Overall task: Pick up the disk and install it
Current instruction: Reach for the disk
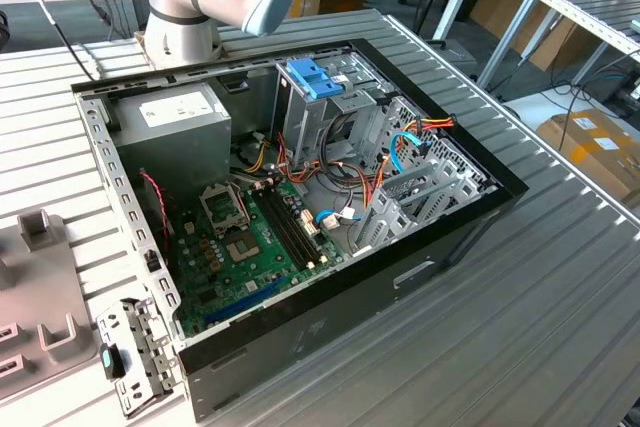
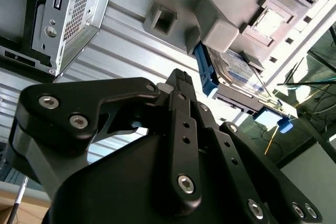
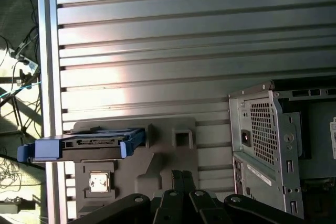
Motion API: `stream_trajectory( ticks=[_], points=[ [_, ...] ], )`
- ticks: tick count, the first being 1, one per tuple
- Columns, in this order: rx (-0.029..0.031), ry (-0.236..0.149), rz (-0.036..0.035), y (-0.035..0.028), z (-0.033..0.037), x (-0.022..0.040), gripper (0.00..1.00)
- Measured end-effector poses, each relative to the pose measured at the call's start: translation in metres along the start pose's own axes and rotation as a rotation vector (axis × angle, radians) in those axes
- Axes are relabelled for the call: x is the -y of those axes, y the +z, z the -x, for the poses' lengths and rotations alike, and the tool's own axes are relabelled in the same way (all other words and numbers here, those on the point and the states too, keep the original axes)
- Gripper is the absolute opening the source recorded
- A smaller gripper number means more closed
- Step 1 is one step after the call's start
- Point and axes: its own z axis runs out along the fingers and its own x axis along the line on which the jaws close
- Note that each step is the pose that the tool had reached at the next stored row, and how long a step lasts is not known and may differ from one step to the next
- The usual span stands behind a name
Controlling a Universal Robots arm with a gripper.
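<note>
The disk (image 3: 79, 145) is a flat drive in a light-blue carrier. It stands on edge in a slot of a grey holder block (image 3: 163, 153) on the ribbed table. In the second wrist view the disk (image 2: 233, 69) shows its labelled face beside the holder block (image 2: 220, 3). My gripper (image 3: 181, 174) hovers above the holder, apart from the disk and off to its side. Its black fingertips (image 2: 181, 85) are shut together with nothing between them.
An open computer case (image 1: 470, 217) lies on the table, with a metal drive cage topped by a blue bracket (image 1: 315, 77). The case's rear corner (image 3: 268, 145) sits close beside the holder. The table edge (image 3: 47, 77) lies just past the disk. The arm's base (image 1: 185, 7) stands behind the case.
</note>
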Motion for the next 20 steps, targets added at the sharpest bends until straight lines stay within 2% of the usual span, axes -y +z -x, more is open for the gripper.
stream_trajectory(
  ticks=[2, 6, 10, 14, 20],
  points=[
    [-0.0002, -0.002, -0.0001, 0.0000, 0.0000, 0.0000, 0.11],
    [-0.0020, -0.046, -0.0018, 0.0003, -0.0008, -0.0013, 0.11],
    [-0.0029, -0.070, -0.0027, 0.0009, -0.0040, -0.0037, 0.11],
    [-0.0031, -0.076, -0.0033, 0.0024, -0.0158, -0.0050, 0.11],
    [-0.0031, -0.077, -0.0035, 0.0072, -0.0437, -0.0054, 0.11]
  ],
)
